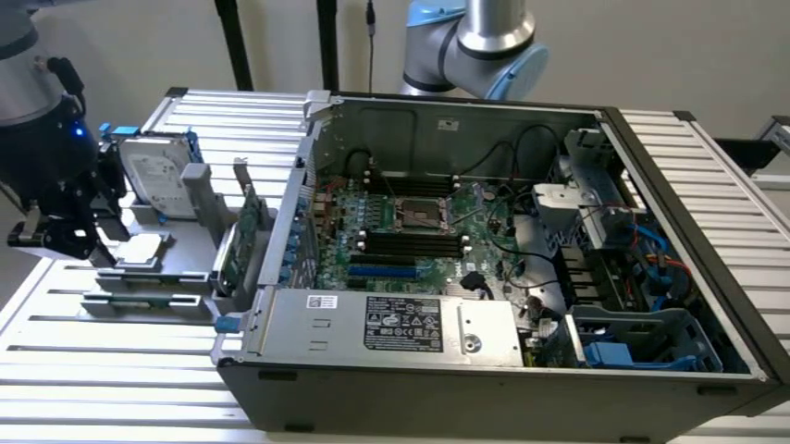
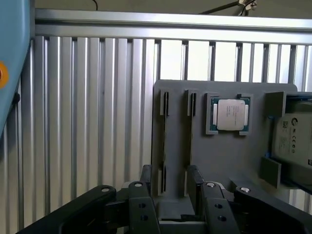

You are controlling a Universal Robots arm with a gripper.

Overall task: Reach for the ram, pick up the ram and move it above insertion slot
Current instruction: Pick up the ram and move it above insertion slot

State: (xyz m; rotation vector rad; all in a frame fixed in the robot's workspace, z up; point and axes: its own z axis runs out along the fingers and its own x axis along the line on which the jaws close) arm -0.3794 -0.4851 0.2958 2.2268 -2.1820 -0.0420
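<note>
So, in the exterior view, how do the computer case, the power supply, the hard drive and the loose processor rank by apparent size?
Largest to smallest:
1. case
2. power supply
3. hard drive
4. processor

Classic UR look on this one: a brushed silver-grey aluminium arm joint (image 1: 484,32) with a light blue plastic end cap (image 1: 528,67) on it. The wrist end is a chunky black housing (image 1: 43,157) with a small blue light (image 1: 78,130) glowing on its side, sitting under another silver-grey tube segment (image 1: 18,79). The matte black two-finger gripper (image 2: 169,176) is all angular linkage bars, and its flat black fingers (image 2: 199,187) have small dark screw holes down their faces. Round silver screw heads (image 2: 210,185) sit at the linkage pivots. Up close there's also a smooth light blue cover (image 2: 14,58) with an orange spot (image 2: 2,75) at its edge.
</note>
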